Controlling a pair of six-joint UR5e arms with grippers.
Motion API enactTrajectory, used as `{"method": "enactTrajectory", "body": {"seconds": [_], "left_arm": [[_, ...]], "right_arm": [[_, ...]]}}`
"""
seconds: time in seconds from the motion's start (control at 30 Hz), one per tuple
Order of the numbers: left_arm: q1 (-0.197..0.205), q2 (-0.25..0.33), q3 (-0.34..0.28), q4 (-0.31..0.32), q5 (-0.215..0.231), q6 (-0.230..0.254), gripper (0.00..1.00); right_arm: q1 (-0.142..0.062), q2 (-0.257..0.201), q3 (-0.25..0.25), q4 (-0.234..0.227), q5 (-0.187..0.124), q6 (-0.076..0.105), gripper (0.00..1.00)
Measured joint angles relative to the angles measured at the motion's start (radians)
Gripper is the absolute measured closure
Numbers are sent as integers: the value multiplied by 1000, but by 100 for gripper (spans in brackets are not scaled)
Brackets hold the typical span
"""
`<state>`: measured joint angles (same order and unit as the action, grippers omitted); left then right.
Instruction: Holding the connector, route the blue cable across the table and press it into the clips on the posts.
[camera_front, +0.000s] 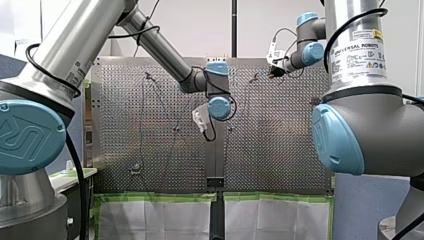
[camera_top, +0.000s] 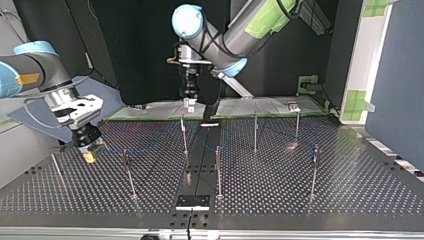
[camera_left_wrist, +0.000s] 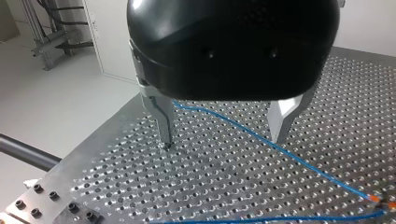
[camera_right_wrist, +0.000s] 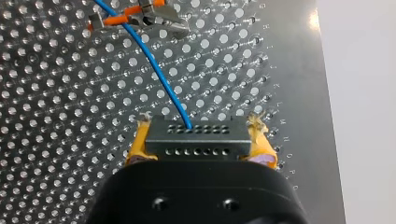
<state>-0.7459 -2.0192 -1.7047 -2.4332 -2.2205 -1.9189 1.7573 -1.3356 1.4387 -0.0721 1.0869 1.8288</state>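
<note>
Two bits look sorted so far, the rest is open. First, the connector (camera_right_wrist: 196, 140) is properly in hand: my right gripper (camera_right_wrist: 198, 123) has its yellow pads (camera_right_wrist: 137, 145) clamped on both ends of it, low over the perforated table (camera_right_wrist: 56, 140). Second, the blue cable (camera_right_wrist: 154, 70) is out and strung. It leaves the connector's face and runs straight ahead to an orange-and-metal clip (camera_right_wrist: 140, 18) just in front. Whether it's actually seated in that clip or only lying across it, I can't tell.

My left gripper (camera_left_wrist: 222, 137) is spread wide and holding nothing. Its metal fingers (camera_left_wrist: 163, 121) point down from well above the table, with the cable passing below them, on or just above the plate.

In the top view the posts (camera_top: 218, 170) stand all over the table, and I can only make out faint blue streaks among them, so no idea how many clips are filled. My guess is somewhere around midway, with the pressing-in left to do on most posts.
</note>
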Motion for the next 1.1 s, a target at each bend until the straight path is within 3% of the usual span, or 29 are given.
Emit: {"method": "enactTrajectory", "body": {"seconds": [1.1], "left_arm": [[0, 0, -297, 298, 0, 0, 0]], "right_arm": [[0, 0, 0, 0, 0, 0, 100]]}}
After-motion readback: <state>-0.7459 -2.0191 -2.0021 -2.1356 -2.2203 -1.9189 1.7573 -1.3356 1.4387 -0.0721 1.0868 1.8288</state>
